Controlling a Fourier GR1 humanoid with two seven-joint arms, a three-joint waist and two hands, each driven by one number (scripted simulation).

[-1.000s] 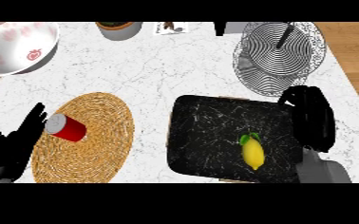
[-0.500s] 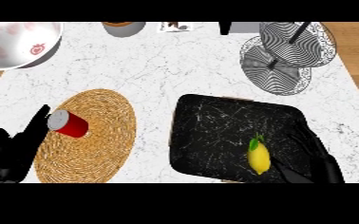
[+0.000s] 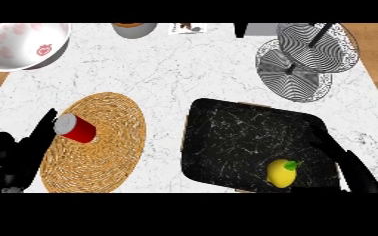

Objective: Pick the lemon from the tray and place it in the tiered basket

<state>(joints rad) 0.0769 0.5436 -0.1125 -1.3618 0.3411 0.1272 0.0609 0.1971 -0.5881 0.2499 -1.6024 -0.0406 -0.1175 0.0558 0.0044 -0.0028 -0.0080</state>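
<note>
right hand [image 3: 350, 164], held open, near lemon [image 3: 281, 174] on tray [image 3: 236, 130] (left hand [image 3: 16, 160] rests open).

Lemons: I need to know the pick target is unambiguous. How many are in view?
1. The lemon lies on the black tray, near its lower right corner, beside the right hand.

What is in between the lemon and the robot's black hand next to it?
In the head view, only a bare strip of the black tray lies there. The right hand is open just beside the lemon, not touching it.
</note>
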